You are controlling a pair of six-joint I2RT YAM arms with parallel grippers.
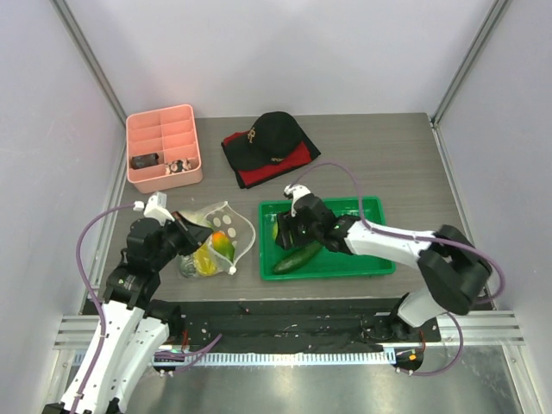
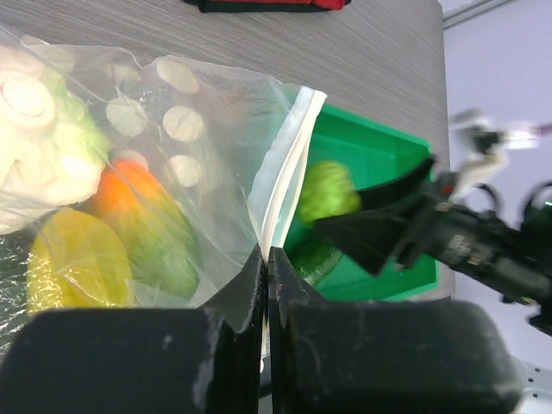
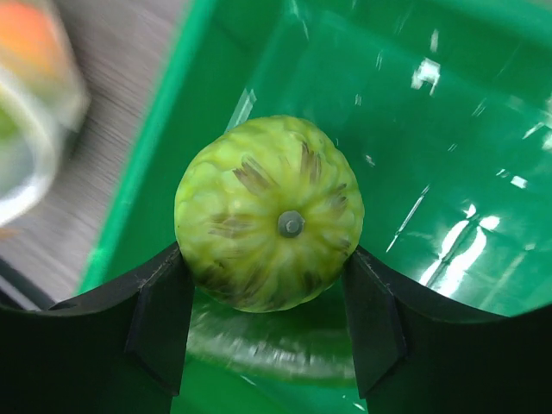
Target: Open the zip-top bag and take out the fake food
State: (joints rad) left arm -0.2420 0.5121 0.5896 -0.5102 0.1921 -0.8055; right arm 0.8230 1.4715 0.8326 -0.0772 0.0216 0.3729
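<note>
The clear zip-top bag point(image 1: 226, 231) lies left of the green tray point(image 1: 362, 259). Through its plastic I see yellow point(image 2: 73, 267), orange point(image 2: 125, 191), green and whitish toy pieces. My left gripper point(image 1: 190, 233) is shut on the bag's white zip edge point(image 2: 280, 185), its jaws pinched together on the strip in the left wrist view point(image 2: 266, 263). My right gripper point(image 1: 287, 228) is shut on the round green cabbage point(image 3: 269, 224), holding it over the tray's left end. A dark green cucumber point(image 1: 297, 257) lies in the tray below it. The cabbage also shows in the left wrist view point(image 2: 328, 191).
A pink compartment box point(image 1: 164, 147) stands at the back left. A black cap on a red and black cloth point(image 1: 267, 142) lies at the back middle. The tray's floor point(image 3: 405, 129) is shiny and bare to the right of the cabbage.
</note>
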